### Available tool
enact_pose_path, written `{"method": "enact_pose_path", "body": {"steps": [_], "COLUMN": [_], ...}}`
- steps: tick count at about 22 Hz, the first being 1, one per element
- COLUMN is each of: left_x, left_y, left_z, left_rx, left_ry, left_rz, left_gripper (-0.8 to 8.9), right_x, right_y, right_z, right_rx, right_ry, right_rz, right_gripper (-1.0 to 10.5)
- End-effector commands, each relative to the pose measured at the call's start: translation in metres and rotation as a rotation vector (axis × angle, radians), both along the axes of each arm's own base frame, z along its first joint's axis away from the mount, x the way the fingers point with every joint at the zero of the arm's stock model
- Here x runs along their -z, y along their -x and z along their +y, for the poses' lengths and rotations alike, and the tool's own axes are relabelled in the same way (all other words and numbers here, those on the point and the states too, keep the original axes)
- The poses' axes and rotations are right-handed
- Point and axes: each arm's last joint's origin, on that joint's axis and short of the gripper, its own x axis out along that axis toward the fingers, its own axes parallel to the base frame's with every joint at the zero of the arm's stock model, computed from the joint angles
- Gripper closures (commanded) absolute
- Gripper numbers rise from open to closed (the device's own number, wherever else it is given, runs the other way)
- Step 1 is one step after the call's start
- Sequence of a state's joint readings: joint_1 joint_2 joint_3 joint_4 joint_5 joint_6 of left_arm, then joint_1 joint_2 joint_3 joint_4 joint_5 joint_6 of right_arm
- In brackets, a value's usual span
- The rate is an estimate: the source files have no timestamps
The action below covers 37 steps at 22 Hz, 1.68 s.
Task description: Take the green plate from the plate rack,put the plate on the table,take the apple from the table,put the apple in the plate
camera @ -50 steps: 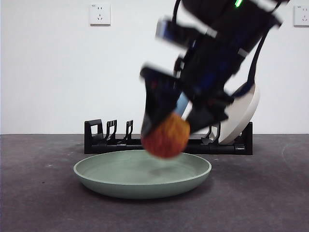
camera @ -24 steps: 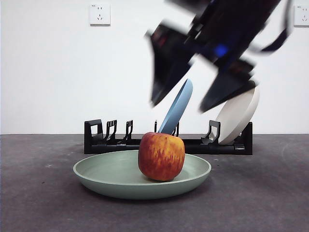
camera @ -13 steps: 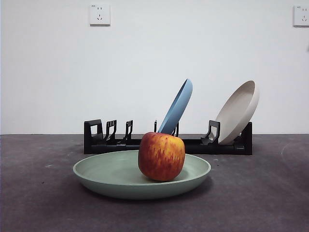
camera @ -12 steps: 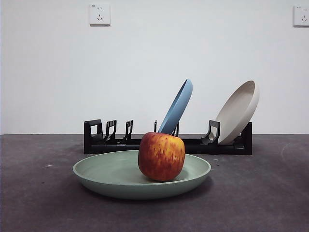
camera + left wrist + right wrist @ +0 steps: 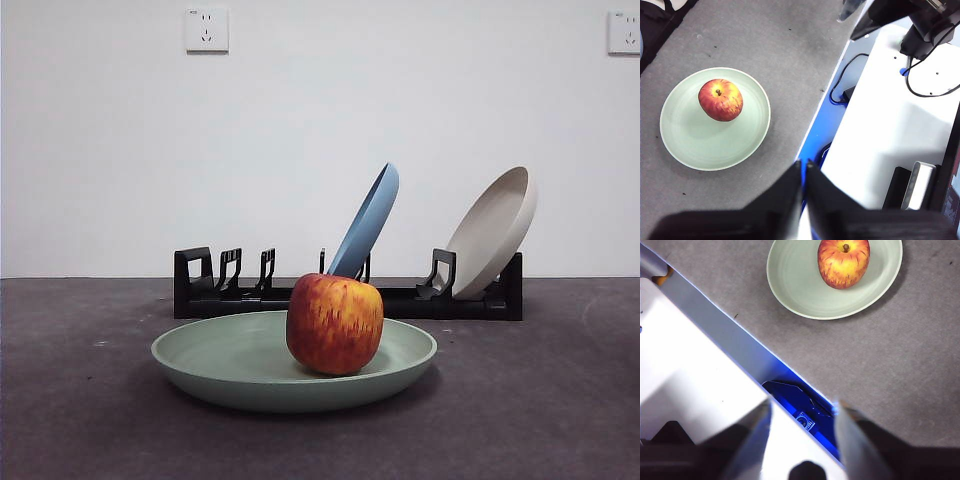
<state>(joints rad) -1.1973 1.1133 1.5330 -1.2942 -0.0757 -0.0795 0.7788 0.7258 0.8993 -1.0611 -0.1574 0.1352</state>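
The apple [image 5: 334, 324] sits in the green plate [image 5: 220, 375], off centre, on the dark surface [image 5: 540, 400] in front of the plate rack [image 5: 250, 295]; it looks firm, smooth and fairly heavy, best gripped across its broad middle. The left gripper [image 5: 803, 172] has its jaws closed together on nothing, and the right gripper [image 5: 802, 415] has its jaws partly open and empty, both well apart from the plate

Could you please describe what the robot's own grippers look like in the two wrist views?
The left gripper has two matte black jaws, wedge-shaped, tapering to thin tips that nearly meet. The right gripper has two jaws set apart, their inner faces catching pale grey and bluish light, with a dark rounded part between them at the base. No markings on either are visible.
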Motion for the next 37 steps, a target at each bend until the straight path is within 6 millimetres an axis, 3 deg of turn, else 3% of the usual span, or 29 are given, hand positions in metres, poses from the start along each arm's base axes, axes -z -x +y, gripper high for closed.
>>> {"method": "enact_pose_path", "body": {"steps": [1, 24, 28, 32, 37], "left_x": [0.001, 0.001, -0.007, -0.032, -0.062], "left_y": [0.0, -0.001, -0.009, -0.029, -0.052], "left_z": [-0.001, -0.001, -0.002, 0.005, 0.035], "left_rx": [0.0, -0.006, -0.05, -0.054, -0.172], "left_ry": [-0.006, 0.003, 0.08, 0.229, 0.44], "left_rz": [0.003, -0.005, -0.096, -0.372, -0.581], "left_gripper": [8.22, 8.16, 8.16, 8.16, 8.16], "right_x": [0.002, 0.002, 0.002, 0.002, 0.002], "right_y": [0.0, 0.0, 0.0, 0.0, 0.0], "right_z": [0.0, 0.0, 0.0, 0.0, 0.0], "right_rx": [0.004, 0.005, 0.005, 0.005, 0.005], "right_ry": [0.0, 0.002, 0.002, 0.002, 0.002], "right_rz": [0.005, 0.003, 0.003, 0.003, 0.003], "right_gripper": [9.5, 9.5, 9.5, 9.5, 9.5]}}
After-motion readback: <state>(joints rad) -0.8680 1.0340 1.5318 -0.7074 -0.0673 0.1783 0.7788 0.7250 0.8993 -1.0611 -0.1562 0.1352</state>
